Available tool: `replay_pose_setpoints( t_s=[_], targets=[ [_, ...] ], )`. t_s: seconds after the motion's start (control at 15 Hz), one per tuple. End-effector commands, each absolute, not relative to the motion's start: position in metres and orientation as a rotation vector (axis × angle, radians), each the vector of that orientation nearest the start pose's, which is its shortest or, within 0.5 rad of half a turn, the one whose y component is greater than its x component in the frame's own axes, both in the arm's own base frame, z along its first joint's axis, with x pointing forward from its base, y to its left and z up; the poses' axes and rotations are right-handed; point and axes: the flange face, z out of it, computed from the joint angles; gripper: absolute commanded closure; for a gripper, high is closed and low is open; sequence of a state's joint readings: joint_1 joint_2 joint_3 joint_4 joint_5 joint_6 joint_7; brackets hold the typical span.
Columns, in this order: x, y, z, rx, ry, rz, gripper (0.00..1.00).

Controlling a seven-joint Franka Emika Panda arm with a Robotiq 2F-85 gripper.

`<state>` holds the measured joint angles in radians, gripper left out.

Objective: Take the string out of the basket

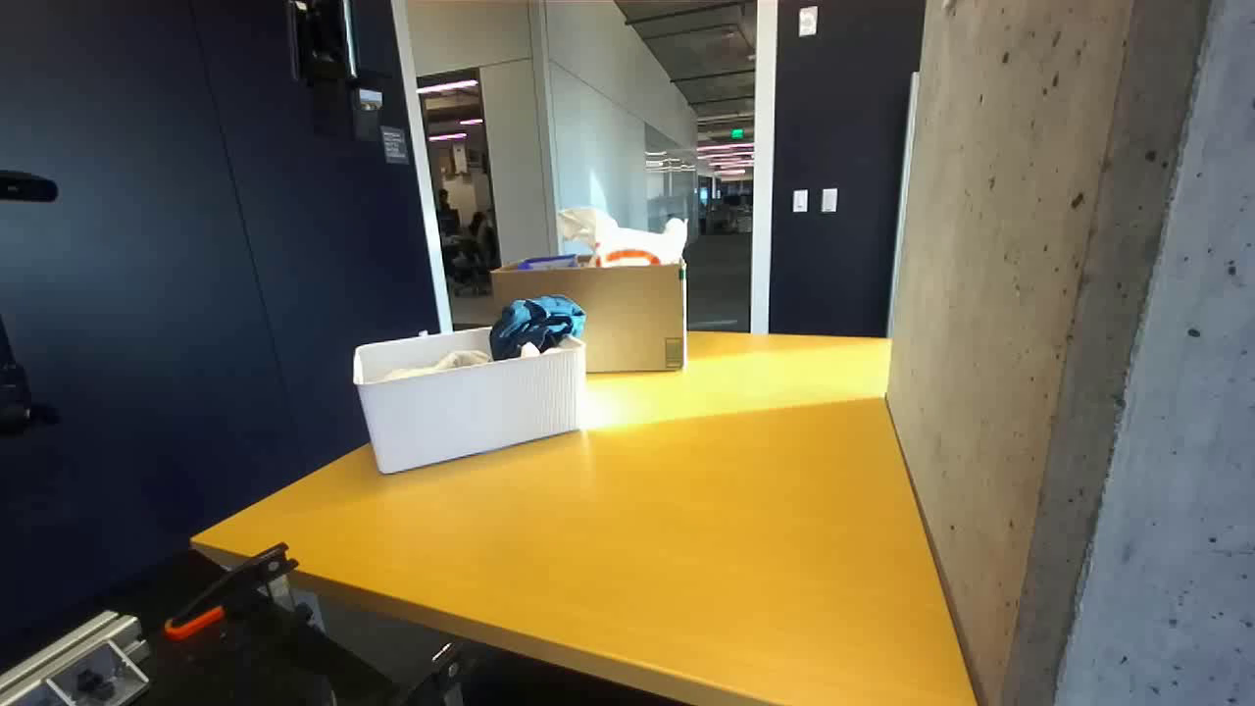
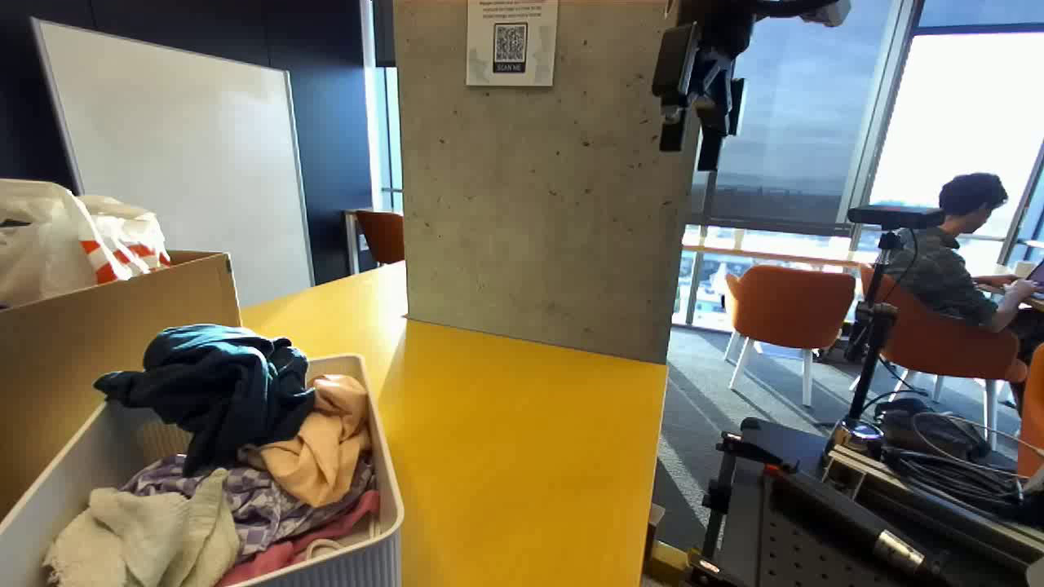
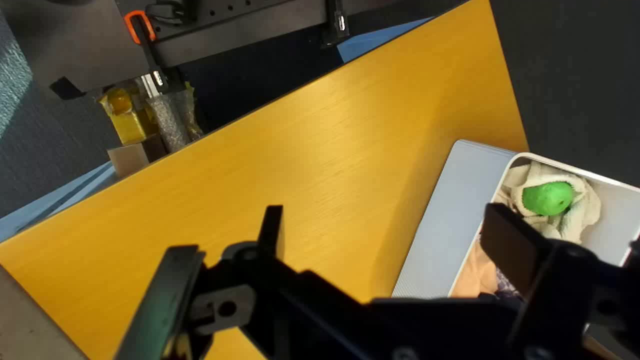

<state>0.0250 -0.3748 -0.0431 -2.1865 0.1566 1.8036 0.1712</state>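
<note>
The white basket [image 1: 476, 417] stands on the yellow table, filled with cloths; it also shows in an exterior view [image 2: 383, 538] and in the wrist view [image 3: 450, 215]. A small loop of thin whitish cord, probably the string [image 2: 325, 545], shows in the basket's near corner beside a pink cloth. The rest of it is hidden, and I cannot pick it out in the wrist view. My gripper [image 3: 386, 217] is open and empty, with its right finger overlapping the basket's edge in the wrist view. In an exterior view my gripper [image 2: 692, 143] hangs high above the table, well apart from the basket.
A dark blue cloth [image 2: 220, 391] lies on top in the basket, with peach [image 2: 314, 448], checked purple and beige cloths. A green item [image 3: 548, 198] rests on the beige cloth. A cardboard box [image 1: 598, 319] stands behind the basket. A concrete pillar [image 2: 538, 196] borders the table.
</note>
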Motion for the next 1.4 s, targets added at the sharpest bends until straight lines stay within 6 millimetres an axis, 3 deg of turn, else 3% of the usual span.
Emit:
replay_pose_setpoints(
  t_s=[0.0,0.33,0.53,0.8,1.13,1.33],
  targets=[
    [0.441,0.003,0.540,-2.956,0.331,0.032,0.00],
    [0.441,0.003,0.540,-2.956,0.331,0.032,0.00],
    [0.495,-0.003,0.540,-2.977,0.219,0.102,0.00],
    [0.548,0.012,0.523,-2.992,-0.014,0.247,0.00],
    [0.606,0.054,0.466,-3.013,-0.181,0.550,0.00],
    [0.645,0.084,0.437,-3.112,-0.234,0.555,0.00]
  ],
)
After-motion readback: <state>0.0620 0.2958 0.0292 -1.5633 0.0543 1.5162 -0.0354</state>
